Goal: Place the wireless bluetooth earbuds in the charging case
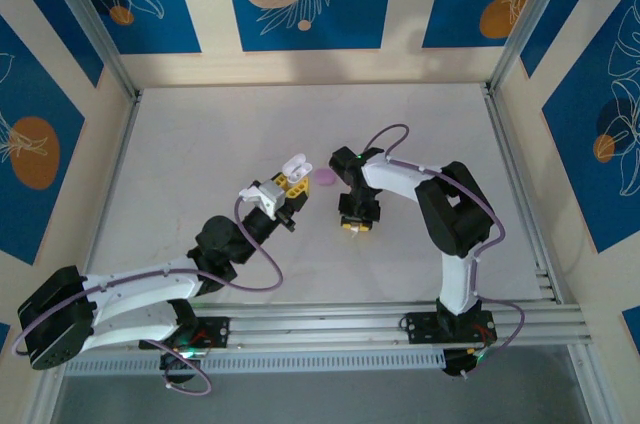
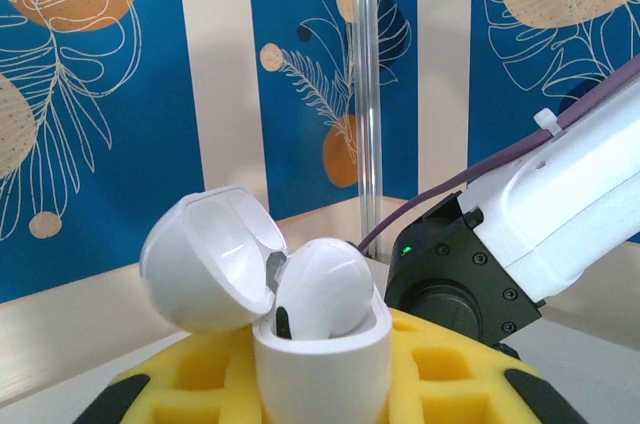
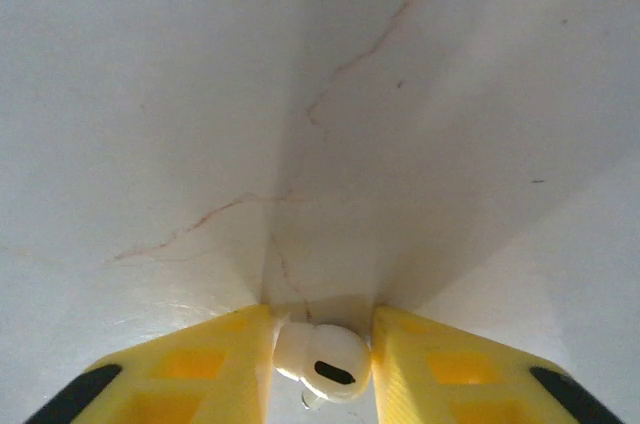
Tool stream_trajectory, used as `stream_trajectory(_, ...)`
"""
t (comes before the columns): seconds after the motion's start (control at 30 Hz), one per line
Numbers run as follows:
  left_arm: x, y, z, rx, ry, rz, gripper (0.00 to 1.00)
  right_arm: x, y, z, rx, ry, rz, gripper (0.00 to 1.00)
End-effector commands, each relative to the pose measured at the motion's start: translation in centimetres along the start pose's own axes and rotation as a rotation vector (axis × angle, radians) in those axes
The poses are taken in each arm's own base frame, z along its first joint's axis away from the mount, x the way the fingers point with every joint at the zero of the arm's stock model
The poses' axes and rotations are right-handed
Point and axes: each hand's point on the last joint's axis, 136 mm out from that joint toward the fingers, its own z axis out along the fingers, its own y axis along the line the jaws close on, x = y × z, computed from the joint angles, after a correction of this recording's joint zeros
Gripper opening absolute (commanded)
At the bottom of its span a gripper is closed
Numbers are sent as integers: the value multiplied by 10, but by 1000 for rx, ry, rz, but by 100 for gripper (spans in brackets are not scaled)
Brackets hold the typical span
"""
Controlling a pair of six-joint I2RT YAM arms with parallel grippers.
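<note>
The left gripper (image 1: 287, 190), at the middle of the top view, is clamped on a white case (image 2: 320, 376), its yellow fingers (image 2: 440, 384) pressed against the case's sides. The case stands upright with its lid (image 2: 200, 264) swung open toward the left of the frame. One white earbud (image 2: 325, 289) sits in the case, its rounded top rising above the rim.

Just right of centre in the top view, the right gripper (image 3: 320, 329) points down at the desk (image 3: 200, 94). It pinches the other earbud (image 3: 322, 364), also white, between its yellow fingers (image 3: 440, 374) at the bottom centre of the wrist frame, close above the desk. Whether it touches the surface cannot be told.

A small round purple piece (image 1: 326, 176) lies on the desk between the two grippers, near the case.
</note>
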Motion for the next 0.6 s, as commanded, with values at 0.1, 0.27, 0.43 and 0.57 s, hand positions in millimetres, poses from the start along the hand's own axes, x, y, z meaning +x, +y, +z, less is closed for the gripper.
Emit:
stream_trajectory(0.1,-7,2,-1,-12,-25,4,10,10,-7,3,23,19,4,25)
stream_trajectory(0.27,-5,1,-1,-8,-16,5,10,5,-2,-27,-31,-77,-36,24)
stream_trajectory(0.43,0,-5,3,20,3,3,10,-4,-5,-96,-98,-281,-94,24)
stream_trajectory(0.57,4,-18,10,86,17,-1,10,-4,-2,-184,-231,-546,-203,24)
